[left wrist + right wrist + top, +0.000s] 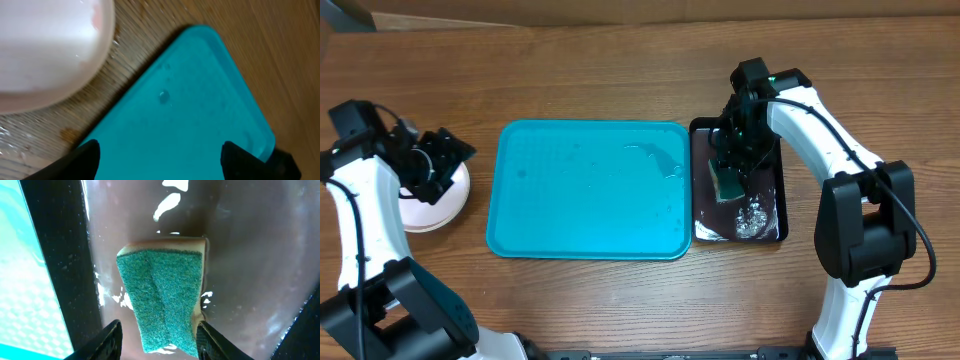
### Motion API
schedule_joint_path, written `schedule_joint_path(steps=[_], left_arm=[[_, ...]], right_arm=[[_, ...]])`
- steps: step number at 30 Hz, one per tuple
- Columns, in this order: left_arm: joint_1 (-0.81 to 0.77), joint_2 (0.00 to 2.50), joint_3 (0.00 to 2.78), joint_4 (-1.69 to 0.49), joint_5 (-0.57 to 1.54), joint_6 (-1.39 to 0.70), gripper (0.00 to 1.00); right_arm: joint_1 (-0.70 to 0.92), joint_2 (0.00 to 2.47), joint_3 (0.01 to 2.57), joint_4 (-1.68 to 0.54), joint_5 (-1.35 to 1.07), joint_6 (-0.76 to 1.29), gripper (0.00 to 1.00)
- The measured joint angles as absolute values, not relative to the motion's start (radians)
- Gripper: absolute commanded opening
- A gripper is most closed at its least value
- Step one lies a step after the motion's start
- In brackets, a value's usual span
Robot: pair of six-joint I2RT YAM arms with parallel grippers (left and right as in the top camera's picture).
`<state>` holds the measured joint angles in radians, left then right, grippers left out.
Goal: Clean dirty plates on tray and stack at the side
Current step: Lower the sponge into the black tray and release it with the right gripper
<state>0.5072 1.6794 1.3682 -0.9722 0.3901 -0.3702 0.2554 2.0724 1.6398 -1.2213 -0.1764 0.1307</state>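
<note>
Beside the tray (582, 205), a white plate (428, 210) rests.

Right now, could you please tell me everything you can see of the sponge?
The sponge is a rectangular block: a rough green scouring face on top, pale yellow foam showing along its far and right edges. It lies flat on the wet, glossy black tray, beside the blue tray, between the right gripper's spread jaws. Whether they touch it is unclear.
</note>
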Motion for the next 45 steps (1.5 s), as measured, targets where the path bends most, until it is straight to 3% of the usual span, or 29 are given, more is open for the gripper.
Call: schedule_joint_path(steps=[4,5,8,9,10,22,45], left_arm=[[0.437,1.675,1.368,-0.992,0.392,-0.315,0.79],[0.416,1.675,1.368,-0.991,0.393,-0.294,0.79],[0.349,1.675,1.368,-0.982,0.393,-0.229,0.80],[0.329,1.675,1.368,-0.980,0.393,-0.210,0.93],[0.300,1.675,1.368,-0.979,0.393,-0.183,1.00],[0.087,1.675,1.368,-0.979,0.394,-0.119,1.00],[0.072,1.675,1.368,-0.979,0.393,-0.119,1.00]], right_arm=[[0.242,2.072,1.702,-1.229,-0.176,0.136,0.75],[0.236,2.072,1.725,-1.218,-0.176,0.135,1.00],[0.215,2.072,1.776,-1.181,-0.176,0.130,1.00],[0.208,2.072,1.783,-1.176,-0.175,0.130,1.00],[0.202,2.072,1.786,-1.176,-0.176,0.130,1.00],[0.191,2.073,1.786,-1.179,-0.176,0.130,1.00],[0.191,2.073,1.786,-1.180,-0.176,0.130,1.00]])
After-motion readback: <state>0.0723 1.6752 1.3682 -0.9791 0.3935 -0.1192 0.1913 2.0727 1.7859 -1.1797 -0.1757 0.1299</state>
